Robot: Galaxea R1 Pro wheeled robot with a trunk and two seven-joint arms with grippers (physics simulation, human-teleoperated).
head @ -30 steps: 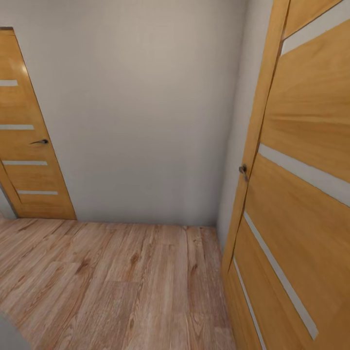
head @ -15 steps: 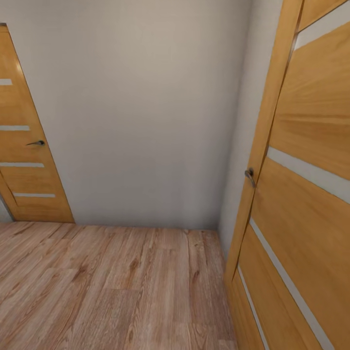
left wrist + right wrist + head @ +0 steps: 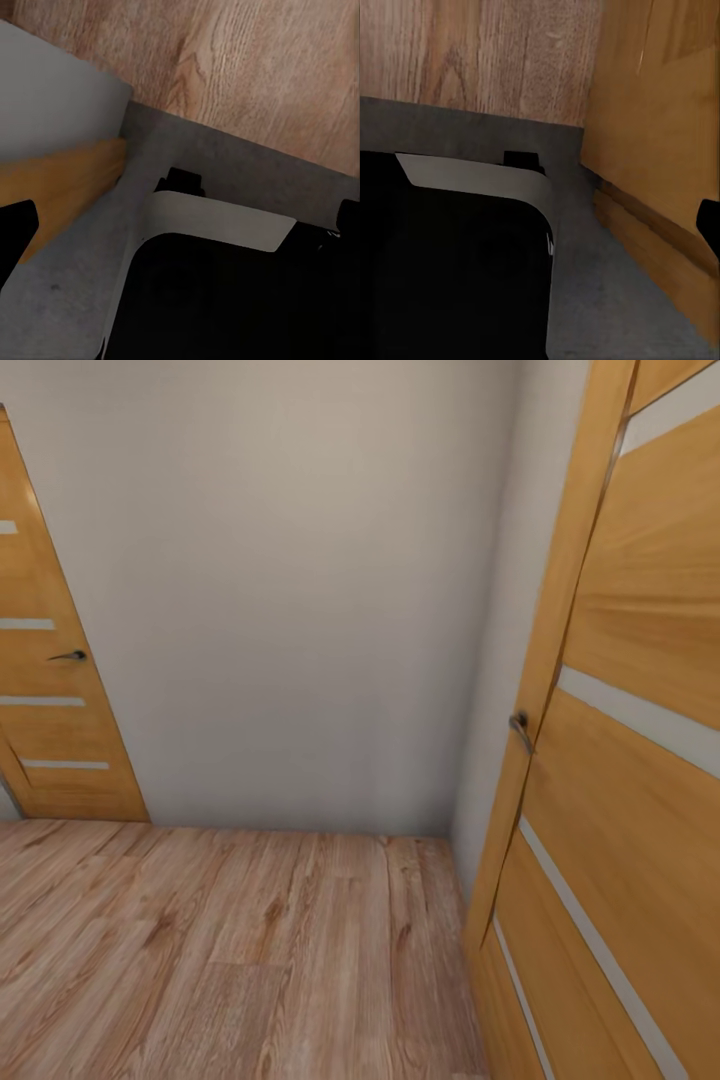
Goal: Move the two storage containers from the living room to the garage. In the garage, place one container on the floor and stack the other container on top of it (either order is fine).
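Two wooden doors with pale horizontal strips frame the head view: one door (image 3: 45, 690) at the far left against the plain grey-white wall (image 3: 290, 590), and a nearer door (image 3: 620, 760) at the right with a small metal handle (image 3: 519, 728), both above a light wood plank floor (image 3: 230, 950). The wrist views look down on the robot's dark base (image 3: 225, 300) with its pale trim, set over the same planks beside grey floor (image 3: 615, 300). Whether either gripper is open or closed cannot be told, and the storage containers' whereabouts cannot be told from these pictures.
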